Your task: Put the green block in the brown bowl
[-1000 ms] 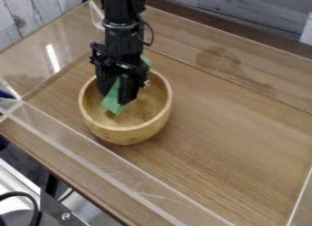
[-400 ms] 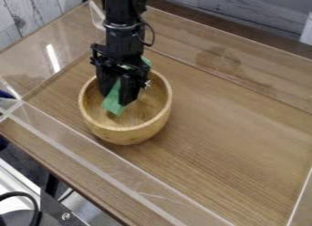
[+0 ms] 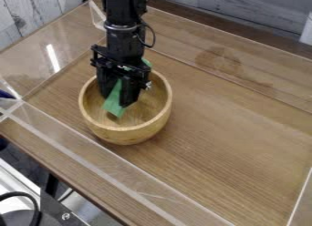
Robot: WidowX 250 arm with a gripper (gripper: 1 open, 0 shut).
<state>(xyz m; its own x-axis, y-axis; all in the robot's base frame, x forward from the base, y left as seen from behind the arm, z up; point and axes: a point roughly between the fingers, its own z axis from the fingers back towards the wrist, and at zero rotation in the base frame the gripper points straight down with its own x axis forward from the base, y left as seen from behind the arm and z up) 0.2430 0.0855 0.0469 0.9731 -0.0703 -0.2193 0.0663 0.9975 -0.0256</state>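
The brown bowl is a round light wooden bowl standing on the table at the left. My gripper points steeply down into it from above, black, with its fingers shut on the green block. The block hangs tilted between the fingers, its lower end down inside the bowl near the floor. Whether that end touches the bowl's bottom I cannot tell. The block's middle is hidden by the gripper; its upper end peeks out behind it at the right.
The wooden table is ringed by a low clear plastic wall along the front and sides. Grey planks show behind the table's far edge.
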